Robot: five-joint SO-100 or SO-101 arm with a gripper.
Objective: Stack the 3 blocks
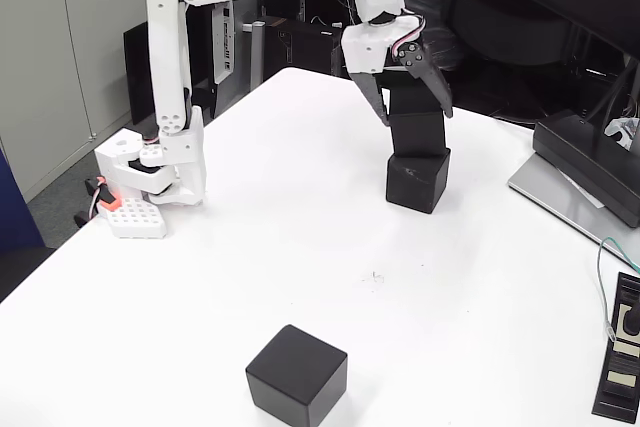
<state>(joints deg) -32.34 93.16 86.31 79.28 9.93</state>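
Two black blocks stand stacked right of the table's middle. The lower block [418,185] rests on the white table [250,247]. The upper block [416,137] sits on it, turned slightly askew. My gripper [416,119] comes down from above with its fingers [378,102] half open and pressed against the upper block's left and right sides. The third black block [297,379] sits alone near the table's front edge, well away from the stack.
The arm's white base [150,182] stands at the table's left edge. A closed laptop with a dark device on it [585,172] lies at the right edge. A flat black labelled device [622,357] with a cable sits at the front right.
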